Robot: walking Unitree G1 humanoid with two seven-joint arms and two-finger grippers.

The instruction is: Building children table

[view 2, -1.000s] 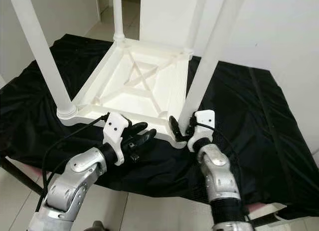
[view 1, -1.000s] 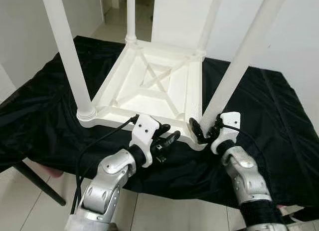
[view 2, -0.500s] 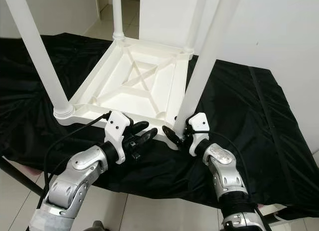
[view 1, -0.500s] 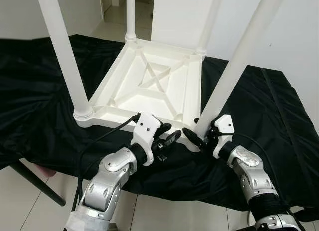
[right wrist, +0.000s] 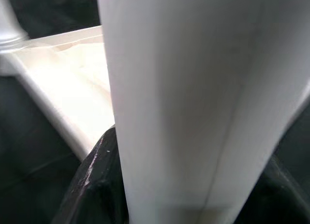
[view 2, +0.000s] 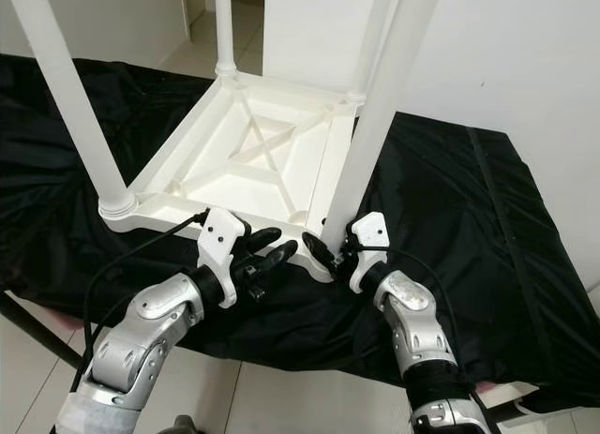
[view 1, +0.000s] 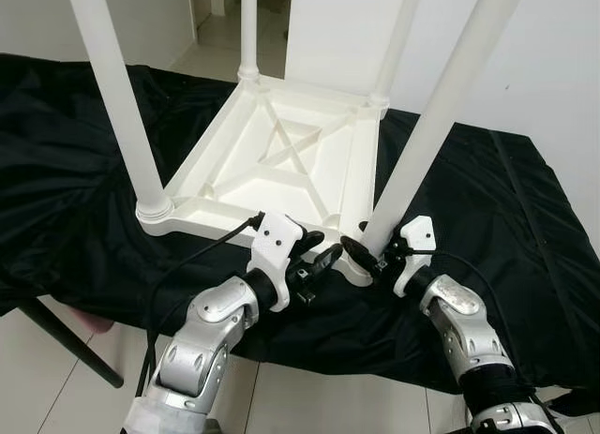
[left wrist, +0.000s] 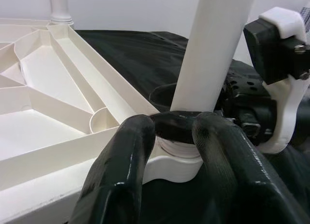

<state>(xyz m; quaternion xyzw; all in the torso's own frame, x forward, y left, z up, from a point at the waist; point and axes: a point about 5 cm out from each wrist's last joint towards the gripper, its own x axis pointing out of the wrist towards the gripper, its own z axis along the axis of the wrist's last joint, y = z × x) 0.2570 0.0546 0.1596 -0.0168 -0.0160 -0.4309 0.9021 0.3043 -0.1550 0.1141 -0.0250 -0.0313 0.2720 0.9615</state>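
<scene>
At near corner, right pincer point(view 1: 367, 256) clamping table leg point(view 1: 433, 125), left pincer point(view 1: 319, 258) parted, empty.

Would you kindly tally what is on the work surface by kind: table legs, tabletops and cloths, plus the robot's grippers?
White table legs: 4, near-right, near-left, far-left, far-right
White upturned tabletop: 1
Black cloth: 1
Grippers: 2, left gripper, right gripper
Total: 8

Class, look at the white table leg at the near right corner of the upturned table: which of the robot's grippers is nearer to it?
Right. The right gripper is clasped around the base of that leg, while the left gripper sits beside it at the tabletop edge.
</scene>
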